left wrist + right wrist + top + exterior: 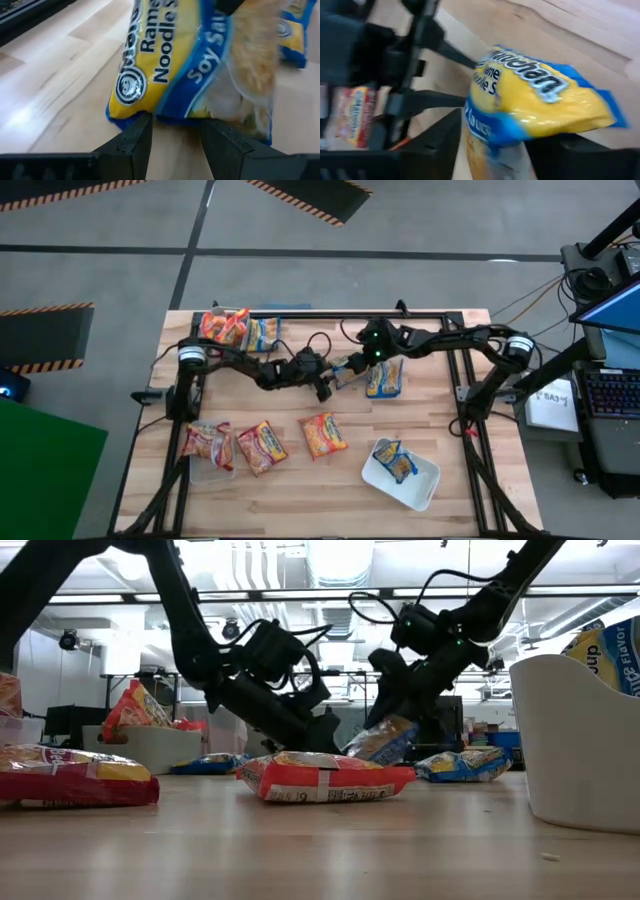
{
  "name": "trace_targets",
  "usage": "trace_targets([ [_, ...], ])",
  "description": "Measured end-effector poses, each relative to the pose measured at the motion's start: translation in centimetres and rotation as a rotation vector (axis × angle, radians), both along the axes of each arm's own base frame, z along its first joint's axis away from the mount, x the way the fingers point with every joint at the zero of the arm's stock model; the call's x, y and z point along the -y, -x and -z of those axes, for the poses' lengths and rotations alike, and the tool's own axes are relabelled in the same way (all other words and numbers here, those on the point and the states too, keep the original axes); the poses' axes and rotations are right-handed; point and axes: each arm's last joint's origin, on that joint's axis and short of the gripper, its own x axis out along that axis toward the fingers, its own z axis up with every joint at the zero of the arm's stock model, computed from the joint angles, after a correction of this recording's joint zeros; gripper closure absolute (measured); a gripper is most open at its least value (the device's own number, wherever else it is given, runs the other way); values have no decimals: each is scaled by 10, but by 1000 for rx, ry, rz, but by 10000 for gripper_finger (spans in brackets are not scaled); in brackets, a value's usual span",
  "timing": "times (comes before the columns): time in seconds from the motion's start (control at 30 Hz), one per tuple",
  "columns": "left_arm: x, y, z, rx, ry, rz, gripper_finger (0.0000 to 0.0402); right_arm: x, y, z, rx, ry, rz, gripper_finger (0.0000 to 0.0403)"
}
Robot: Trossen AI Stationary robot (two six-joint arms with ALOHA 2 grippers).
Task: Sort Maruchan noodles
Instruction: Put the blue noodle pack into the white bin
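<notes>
Noodles are what we see between both arms: a blue and yellow packet (345, 372) with crinkly plastic, white lettering on a blue band and a pale noodle picture. It hangs clear of the table (300, 490), tilted, near the middle of the table's far half; in the low view its long axis slopes up toward the right gripper.

The left gripper (172, 137) sits at the packet's lower edge, its fingers (132, 142) apart on either side of that edge; we cannot tell whether they pinch it. The right gripper (492, 145) is at the other end, with the packet lying between its fingers (440, 145); we cannot tell whether they press on it either.

Counting packets from above: one more blue packet (385, 378) lies flat just beside the raised one, its long axis running toward the table's far edge. Three red and orange packets (262, 446) lie in a row along the near half, the leftmost over a clear tub (212, 470). A white tub (418, 485) at the near right of the table holds one blue packet (396, 461). At the far left corner several red and blue packets (238, 328) are piled; we cannot count them exactly.
</notes>
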Motion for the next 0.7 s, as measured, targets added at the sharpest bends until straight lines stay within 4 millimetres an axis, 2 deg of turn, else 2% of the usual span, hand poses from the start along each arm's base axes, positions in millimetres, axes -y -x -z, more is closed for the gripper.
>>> trace_targets([
  [0.4, -4, 2, -2, 3, 5, -17, 256, -3, 3, -20, 70, 20, -3, 381],
  [0.53, -3, 9, -16, 18, 0, -16, 256, -5, 5, -31, 104, 36, -5, 393],
  [0.7, 3, 32, -52, 84, -52, -1, 256, -12, 17, -60, 146, 58, -8, 394],
])
